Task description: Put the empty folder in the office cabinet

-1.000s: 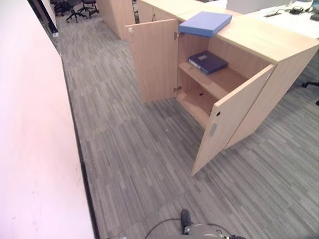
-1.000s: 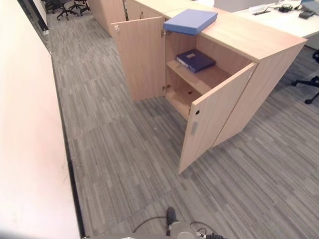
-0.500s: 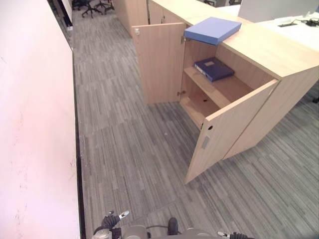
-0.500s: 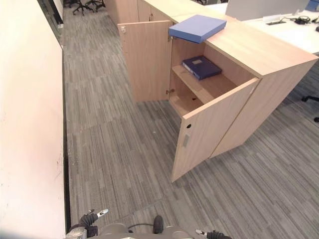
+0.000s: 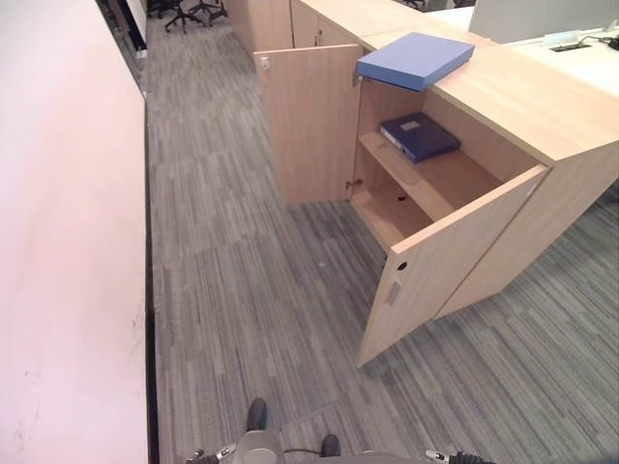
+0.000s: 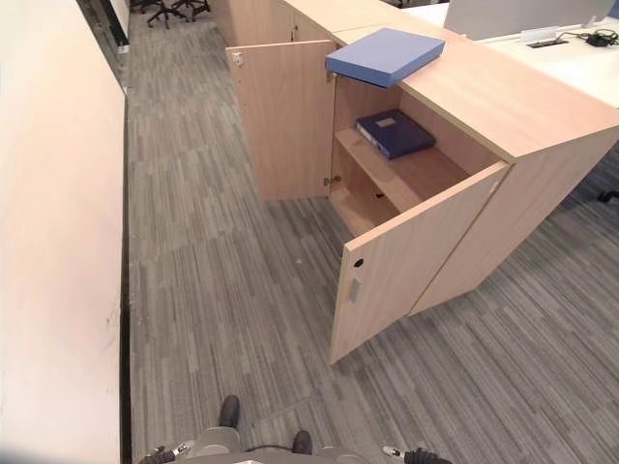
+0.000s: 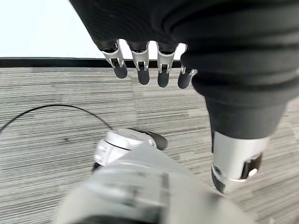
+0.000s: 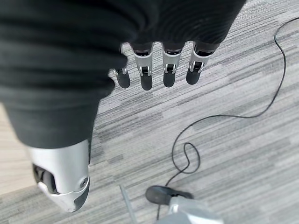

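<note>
Camera shifted over the last second, not the furniture: the whole view moved and the cabinet [image 5: 464,164] sat closer and more square in front of you than a second earlier. Read that as you walking in. Nothing in the scene itself changed.

The light blue folder [image 5: 414,60] lay flat on the cabinet top [image 6: 493,87], at the edge right above the open compartment, one corner hanging slightly past the edge. Both doors stood open: the left door [image 5: 308,121] swung back toward the aisle, the right door [image 6: 406,261] angled out toward you. On the upper shelf [image 5: 440,179] sat a dark blue binder [image 6: 394,132], pushed to the back. There was free shelf in front of it, and the lower shelf looked bare apart from a small dark item I couldn't identify.

Left hand [image 7: 149,70] hung down over the carpet [image 5: 251,290], fingers straight and relaxed, nothing in it. Right hand [image 8: 159,70] was the same: fingers loose, holding nothing.

My call: you were in the approach phase, with the grasp not started. You were well short of reach on the folder, so you'd have needed to close more distance. Watch the right door; it projected into your path.
</note>
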You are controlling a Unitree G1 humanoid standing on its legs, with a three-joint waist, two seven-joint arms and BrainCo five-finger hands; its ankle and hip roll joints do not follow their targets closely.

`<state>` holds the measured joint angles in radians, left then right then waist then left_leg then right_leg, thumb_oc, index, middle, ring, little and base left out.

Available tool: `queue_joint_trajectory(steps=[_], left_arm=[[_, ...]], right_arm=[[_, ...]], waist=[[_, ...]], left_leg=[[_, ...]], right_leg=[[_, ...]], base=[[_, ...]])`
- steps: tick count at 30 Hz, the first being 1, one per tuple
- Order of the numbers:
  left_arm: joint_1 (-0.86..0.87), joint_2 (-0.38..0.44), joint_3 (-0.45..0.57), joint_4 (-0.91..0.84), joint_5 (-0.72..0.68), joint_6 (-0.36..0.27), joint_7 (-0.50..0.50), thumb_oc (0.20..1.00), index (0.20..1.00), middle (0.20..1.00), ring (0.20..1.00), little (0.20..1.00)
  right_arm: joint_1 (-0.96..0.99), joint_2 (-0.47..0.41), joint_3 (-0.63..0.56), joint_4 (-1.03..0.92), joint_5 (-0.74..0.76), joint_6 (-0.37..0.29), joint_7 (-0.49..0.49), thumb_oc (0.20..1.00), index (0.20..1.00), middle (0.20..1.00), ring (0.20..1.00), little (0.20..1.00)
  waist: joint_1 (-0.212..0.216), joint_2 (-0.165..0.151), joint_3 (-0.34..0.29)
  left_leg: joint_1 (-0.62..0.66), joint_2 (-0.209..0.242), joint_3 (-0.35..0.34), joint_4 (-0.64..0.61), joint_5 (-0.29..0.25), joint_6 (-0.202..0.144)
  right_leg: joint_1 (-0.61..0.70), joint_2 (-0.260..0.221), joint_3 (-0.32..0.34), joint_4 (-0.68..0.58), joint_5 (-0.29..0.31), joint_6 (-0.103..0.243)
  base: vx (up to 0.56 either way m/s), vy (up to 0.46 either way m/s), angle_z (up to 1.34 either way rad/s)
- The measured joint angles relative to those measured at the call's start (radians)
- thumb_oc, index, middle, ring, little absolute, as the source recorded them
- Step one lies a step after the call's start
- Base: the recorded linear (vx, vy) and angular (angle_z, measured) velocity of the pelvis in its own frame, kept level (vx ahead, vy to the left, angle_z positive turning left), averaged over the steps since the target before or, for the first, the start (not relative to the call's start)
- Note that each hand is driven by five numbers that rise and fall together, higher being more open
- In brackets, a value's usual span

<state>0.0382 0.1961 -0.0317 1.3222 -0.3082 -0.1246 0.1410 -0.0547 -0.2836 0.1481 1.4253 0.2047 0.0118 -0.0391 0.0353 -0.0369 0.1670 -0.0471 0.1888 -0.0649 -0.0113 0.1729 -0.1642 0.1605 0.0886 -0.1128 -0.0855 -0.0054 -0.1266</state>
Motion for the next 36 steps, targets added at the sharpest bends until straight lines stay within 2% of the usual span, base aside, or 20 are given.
queue_joint_trajectory(steps=[3, 5, 7, 11, 12, 13, 14, 15, 16, 17, 18, 20, 21, 22, 25, 28, 30, 32, 34, 36], left_arm=[[0.007, -0.003, -0.001, -0.019, 0.000, -0.005, 0.004, 1.000, 1.000, 1.000, 1.000, 1.000], [0.006, -0.012, -0.004, -0.042, 0.000, -0.008, 0.005, 1.000, 1.000, 1.000, 1.000, 1.000], [0.005, -0.026, -0.007, -0.063, 0.000, -0.009, 0.006, 1.000, 1.000, 1.000, 1.000, 1.000], [0.009, -0.041, -0.016, -0.067, 0.002, -0.010, 0.007, 1.000, 1.000, 1.000, 1.000, 1.000], [0.015, -0.045, -0.020, -0.053, 0.002, -0.010, 0.007, 1.000, 1.000, 1.000, 1.000, 1.000], [0.008, -0.046, -0.032, -0.040, 0.002, -0.007, 0.007, 1.000, 1.000, 1.000, 1.000, 1.000], [0.001, -0.044, -0.051, -0.022, 0.002, -0.006, 0.008, 1.000, 1.000, 1.000, 1.000, 1.000], [-0.007, -0.038, -0.050, -0.025, 0.003, -0.007, 0.011, 1.000, 1.000, 1.000, 1.000, 1.000], [-0.019, -0.029, -0.050, -0.031, 0.004, -0.008, 0.013, 1.000, 1.000, 1.000, 1.000, 1.000], [-0.024, -0.018, -0.048, -0.038, 0.006, -0.010, 0.016, 1.000, 1.000, 1.000, 1.000, 1.000], [-0.034, -0.007, -0.055, -0.026, 0.012, -0.008, 0.016, 1.000, 1.000, 1.000, 1.000, 1.000], [-0.031, 0.009, -0.064, -0.028, 0.012, -0.008, 0.020, 1.000, 1.000, 1.000, 1.000, 1.000], [-0.030, 0.023, -0.057, -0.029, 0.012, -0.007, 0.022, 1.000, 1.000, 1.000, 1.000, 1.000], [-0.027, 0.035, -0.057, -0.028, 0.012, -0.004, 0.023, 1.000, 1.000, 1.000, 1.000, 1.000], [-0.014, 0.045, -0.055, -0.032, 0.021, -0.004, 0.024, 1.000, 1.000, 1.000, 1.000, 1.000], [0.006, 0.039, -0.047, -0.046, 0.021, -0.004, 0.017, 1.000, 1.000, 1.000, 1.000, 1.000], [0.001, 0.041, -0.045, -0.044, 0.022, 0.000, 0.018, 1.000, 1.000, 1.000, 1.000, 1.000], [-0.007, 0.046, -0.045, -0.041, 0.024, 0.004, 0.019, 1.000, 1.000, 1.000, 1.000, 1.000], [-0.009, 0.046, -0.045, -0.040, 0.048, 0.004, 0.018, 1.000, 1.000, 1.000, 1.000, 1.000], [-0.016, 0.046, -0.046, -0.043, 0.058, 0.006, 0.018, 1.000, 1.000, 1.000, 1.000, 1.000]], right_arm=[[0.008, -0.007, 0.000, -0.002, 0.000, -0.001, -0.001, 1.000, 1.000, 1.000, 1.000, 1.000], [0.029, -0.016, -0.002, -0.001, 0.000, 0.001, -0.002, 1.000, 1.000, 1.000, 1.000, 1.000], [0.062, -0.024, -0.007, 0.001, -0.001, 0.002, -0.002, 1.000, 1.000, 1.000, 1.000, 1.000], [0.095, -0.031, -0.039, 0.003, -0.024, 0.006, -0.002, 1.000, 1.000, 1.000, 1.000, 1.000], [0.088, -0.035, -0.041, -0.003, -0.032, 0.013, -0.002, 1.000, 1.000, 1.000, 1.000, 1.000], [0.086, -0.040, -0.037, -0.001, -0.033, 0.015, -0.002, 1.000, 1.000, 1.000, 1.000, 1.000], [0.078, -0.044, -0.034, -0.001, -0.034, 0.022, -0.002, 1.000, 1.000, 1.000, 1.000, 1.000], [0.051, -0.042, -0.030, -0.008, -0.038, 0.021, 0.001, 1.000, 1.000, 1.000, 1.000, 1.000], [0.040, -0.033, -0.031, -0.011, -0.040, 0.022, 0.004, 1.000, 1.000, 1.000, 1.000, 1.000], [0.035, -0.020, -0.032, -0.010, -0.040, 0.022, 0.005, 1.000, 1.000, 1.000, 1.000, 1.000], [0.012, -0.013, -0.019, -0.022, -0.040, 0.023, -0.002, 1.000, 1.000, 1.000, 1.000, 1.000], [-0.010, -0.015, 0.011, -0.039, -0.058, 0.020, 0.005, 1.000, 1.000, 1.000, 1.000, 1.000], [-0.044, -0.002, 0.043, -0.060, -0.072, 0.021, 0.006, 1.000, 1.000, 1.000, 1.000, 1.000], [-0.061, 0.015, 0.061, -0.074, -0.077, 0.019, 0.007, 1.000, 1.000, 1.000, 1.000, 1.000], [-0.107, 0.035, 0.110, -0.120, -0.080, 0.016, 0.013, 1.000, 1.000, 1.000, 1.000, 1.000], [-0.172, 0.040, 0.151, -0.140, -0.112, 0.012, 0.015, 1.000, 1.000, 1.000, 1.000, 1.000], [-0.193, 0.044, 0.168, -0.155, -0.117, 0.012, 0.016, 1.000, 1.000, 1.000, 1.000, 1.000], [-0.198, 0.045, 0.199, -0.179, -0.117, 0.012, 0.015, 1.000, 1.000, 1.000, 1.000, 1.000], [-0.185, 0.046, 0.199, -0.175, -0.117, 0.020, 0.012, 1.000, 1.000, 1.000, 1.000, 1.000], [-0.180, 0.045, 0.199, -0.176, -0.117, 0.021, 0.010, 1.000, 1.000, 1.000, 1.000, 1.000]], waist=[[-0.007, 0.008, -0.009], [-0.024, 0.019, -0.030], [-0.031, 0.041, -0.055], [-0.031, 0.078, -0.073], [-0.028, 0.084, -0.075], [-0.027, 0.088, -0.082], [-0.025, 0.092, -0.086], [-0.027, 0.107, -0.089], [-0.022, 0.099, -0.088], [-0.015, 0.082, -0.083], [-0.009, 0.078, -0.080], [0.009, 0.072, -0.088], [0.019, 0.068, -0.088], [0.017, 0.073, -0.090], [0.021, 0.097, -0.073], [0.030, 0.102, -0.061], [0.027, 0.083, -0.046], [0.017, 0.059, -0.023], [-0.001, 0.041, -0.001], [-0.003, 0.032, 0.012]], left_leg=[[0.037, 0.065, 0.052, 0.003, 0.000, -0.011], [0.038, 0.091, 0.058, -0.030, 0.005, -0.017], [0.043, 0.096, 0.058, -0.040, 0.013, -0.032], [0.059, 0.078, 0.082, -0.016, 0.012, -0.031], [0.053, 0.040, 0.088, 0.028, -0.010, 0.008], [0.054, 0.010, 0.093, 0.037, -0.019, 0.008], [0.052, -0.028, 0.105, 0.042, -0.063, 0.032], [0.051, -0.079, 0.105, 0.033, -0.120, 0.059], [0.057, -0.130, 0.108, 0.018, -0.148, 0.098], [0.058, -0.163, 0.115, 0.028, -0.152, 0.107], [0.058, -0.212, 0.120, 0.028, -0.179, 0.159], [0.064, -0.258, 0.147, 0.016, -0.195, 0.181], [0.066, -0.286, 0.145, 0.018, -0.205, 0.219], [0.076, -0.295, 0.139, 0.011, -0.189, 0.230], [0.091, -0.291, 0.140, -0.020, -0.165, 0.247], [0.104, -0.289, 0.147, -0.039, -0.163, 0.252], [0.108, -0.286, 0.158, -0.041, -0.163, 0.250], [0.110, -0.280, 0.155, -0.044, -0.170, 0.242], [0.131, -0.283, 0.143, -0.055, -0.161, 0.249], [0.145, -0.279, 0.132, -0.055, -0.181, 0.246]], right_leg=[[0.014, -0.014, -0.050, 0.000, -0.014, 0.004], [0.017, -0.032, -0.079, 0.000, -0.026, 0.027], [0.025, -0.054, -0.098, 0.000, -0.041, 0.056], [0.050, -0.093, -0.127, 0.008, -0.061, 0.114], [0.038, -0.137, -0.132, 0.051, -0.086, 0.143], [0.021, -0.168, -0.125, 0.075, -0.099, 0.166], [0.004, -0.215, -0.119, 0.111, -0.118, 0.198], [-0.042, -0.272, -0.102, 0.176, -0.102, 0.226], [-0.085, -0.331, -0.096, 0.261, -0.099, 0.235], [-0.110, -0.371, -0.087, 0.313, -0.088, 0.254], [-0.141, -0.432, -0.091, 0.397, -0.079, 0.246], [-0.182, -0.502, -0.100, 0.442, -0.070, 0.235], [-0.189, -0.527, -0.130, 0.443, -0.011, 0.237], [-0.192, -0.534, -0.155, 0.443, 0.012, 0.242], [-0.194, -0.470, -0.149, 0.423, -0.017, 0.250], [-0.214, -0.407, -0.190, 0.331, -0.027, 0.261], [-0.247, -0.365, -0.166, 0.273, -0.024, 0.266], [-0.316, -0.292, -0.070, 0.232, -0.020, 0.267], [-0.332, -0.266, -0.040, 0.193, 0.042, 0.265], [-0.345, -0.254, -0.027, 0.173, 0.071, 0.273]], base=[[0.10, 0.208, -0.18], [0.15, 0.327, 0.35], [0.19, 0.445, 0.42], [0.12, 0.452, 0.27], [0.05, 0.319, 0.12], [0.07, 0.668, 0.06], [0.03, 0.355, 0.13], [0.08, 0.833, 0.23], [0.06, 0.625, 0.21], [0.06, 0.736, 0.21], [0.02, 0.257, 0.07], [0.06, 0.332, -0.13], [0.10, 0.380, -0.13], [0.08, 0.171, 0.03], [0.06, 0.113, 0.03], [0.08, 0.009, -0.16], [0.12, -0.027, -0.10], [0.12, -0.041, 0.01], [0.19, -0.125, 0.20], [0.24, -0.187, 0.00]])
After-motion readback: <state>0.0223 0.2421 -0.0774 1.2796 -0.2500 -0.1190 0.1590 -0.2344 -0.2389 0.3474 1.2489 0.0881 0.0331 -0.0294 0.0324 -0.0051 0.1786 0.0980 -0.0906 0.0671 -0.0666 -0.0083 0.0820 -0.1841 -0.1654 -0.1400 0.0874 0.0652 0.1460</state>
